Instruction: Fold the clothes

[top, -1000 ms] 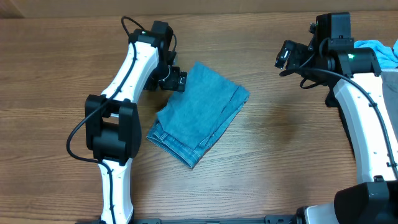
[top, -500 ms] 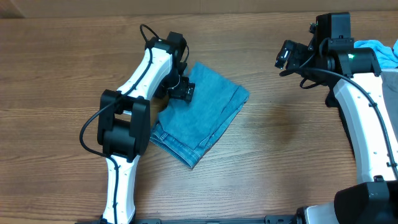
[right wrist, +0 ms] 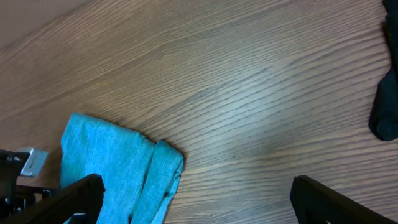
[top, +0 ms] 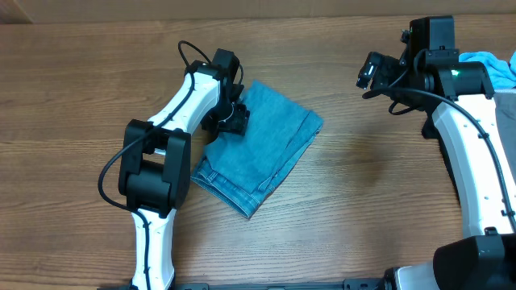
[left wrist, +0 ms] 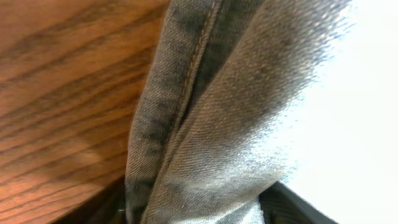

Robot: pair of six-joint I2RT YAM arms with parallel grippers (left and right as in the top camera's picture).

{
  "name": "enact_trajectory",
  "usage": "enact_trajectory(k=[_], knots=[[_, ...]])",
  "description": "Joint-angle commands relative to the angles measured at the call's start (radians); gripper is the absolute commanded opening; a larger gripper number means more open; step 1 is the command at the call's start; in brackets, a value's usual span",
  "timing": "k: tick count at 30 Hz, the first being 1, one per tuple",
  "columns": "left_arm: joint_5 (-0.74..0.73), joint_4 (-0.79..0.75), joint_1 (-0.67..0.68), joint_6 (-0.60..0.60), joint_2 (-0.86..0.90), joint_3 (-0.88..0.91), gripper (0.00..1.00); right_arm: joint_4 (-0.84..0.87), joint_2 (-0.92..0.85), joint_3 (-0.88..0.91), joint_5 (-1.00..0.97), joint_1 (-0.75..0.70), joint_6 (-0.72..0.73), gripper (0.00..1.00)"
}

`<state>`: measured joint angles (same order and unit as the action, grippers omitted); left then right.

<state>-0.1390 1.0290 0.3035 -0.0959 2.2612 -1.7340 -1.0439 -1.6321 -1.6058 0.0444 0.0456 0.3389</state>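
Note:
Folded light-blue denim jeans [top: 262, 145] lie on the wooden table [top: 363, 177], left of centre. My left gripper [top: 234, 119] sits on their upper left edge. In the left wrist view a stitched denim fold [left wrist: 211, 124] fills the gap between the two dark fingers [left wrist: 292, 202] and touches both, and the gripper [left wrist: 199, 208] is still closing on the jeans. My right gripper [top: 369, 71] hangs at the far right, well away from the jeans. It is wide open [right wrist: 199, 199] with bare wood and a corner of the jeans in view between its fingers.
A sky-blue garment [top: 492, 63] lies at the far right edge behind the right arm; the right wrist view shows the jeans [right wrist: 118, 162] beside the left finger. A black garment [right wrist: 388, 106] shows at that view's right edge.
My left gripper moved right onto the jeans' upper left edge and its jaws narrowed around the denim fold. The right arm has stayed still.

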Motion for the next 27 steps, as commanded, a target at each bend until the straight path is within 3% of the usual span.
enact_trajectory(k=[1,6,8,13,27], knots=[[0.019,0.049,0.011,0.074,0.090,0.072,0.53,0.002,0.003,0.002,-0.002,-0.002,-0.006,1.00],[0.023,0.068,0.009,0.074,0.090,0.072,0.12,0.002,0.003,0.002,-0.001,-0.002,-0.006,1.00],[0.023,0.071,0.010,0.074,0.090,0.071,0.04,0.002,0.003,0.002,-0.002,-0.002,-0.006,1.00],[0.023,0.124,0.009,0.098,0.090,0.029,0.04,0.002,0.003,0.002,-0.001,-0.002,-0.006,1.00],[0.091,0.364,0.005,0.089,-0.069,-0.397,0.04,0.002,0.003,0.002,-0.002,-0.002,-0.006,1.00]])
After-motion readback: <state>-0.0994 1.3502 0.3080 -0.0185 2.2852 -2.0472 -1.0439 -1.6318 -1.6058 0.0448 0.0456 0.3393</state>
